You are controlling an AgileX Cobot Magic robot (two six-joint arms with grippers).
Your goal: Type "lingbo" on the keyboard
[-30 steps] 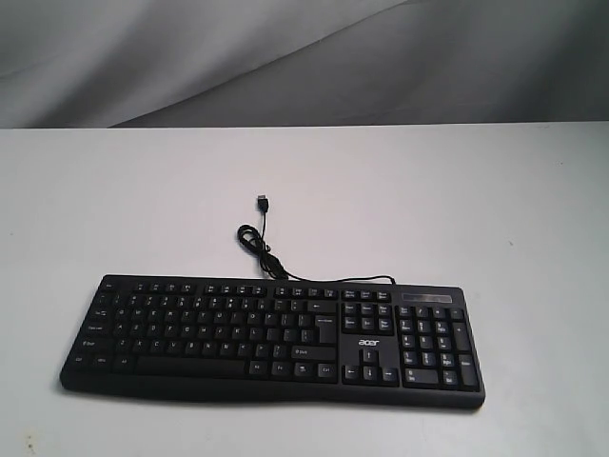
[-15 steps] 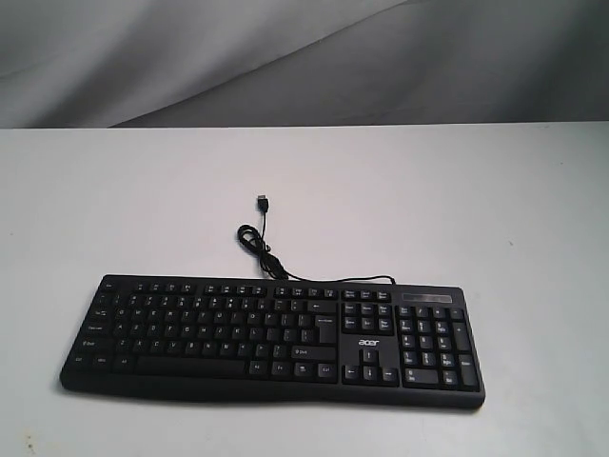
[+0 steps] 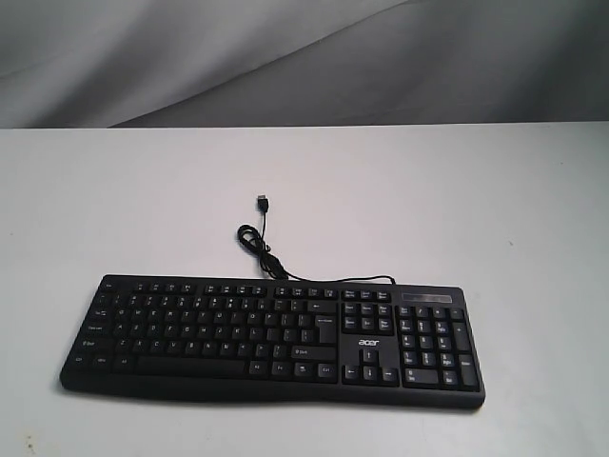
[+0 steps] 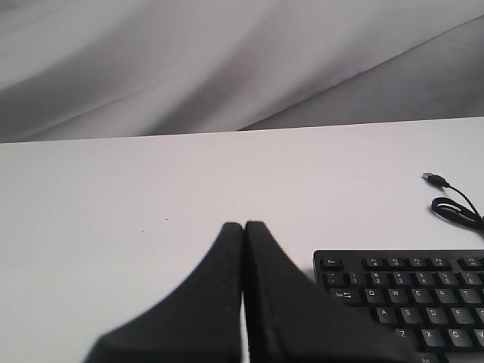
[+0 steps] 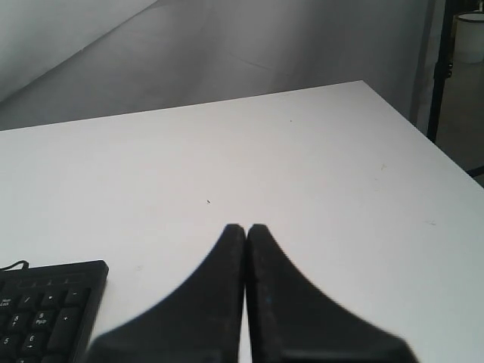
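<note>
The black keyboard (image 3: 271,338) lies near the front of the white table in the exterior view, number pad to the right, with its thin USB cable (image 3: 262,233) coiled behind it and the plug lying loose. Neither gripper shows in the exterior view. The left wrist view shows my left gripper (image 4: 243,227) shut and empty, beside the keyboard (image 4: 408,291) at its Esc corner, over bare table. My right gripper (image 5: 246,229) is likewise shut on nothing, off the number-pad end of the keyboard (image 5: 45,306).
The table's (image 3: 428,190) far edge meets a grey draped backdrop (image 3: 285,57). In the right wrist view the table's side edge (image 5: 423,140) drops off, with a dark stand pole (image 5: 439,68) beyond it.
</note>
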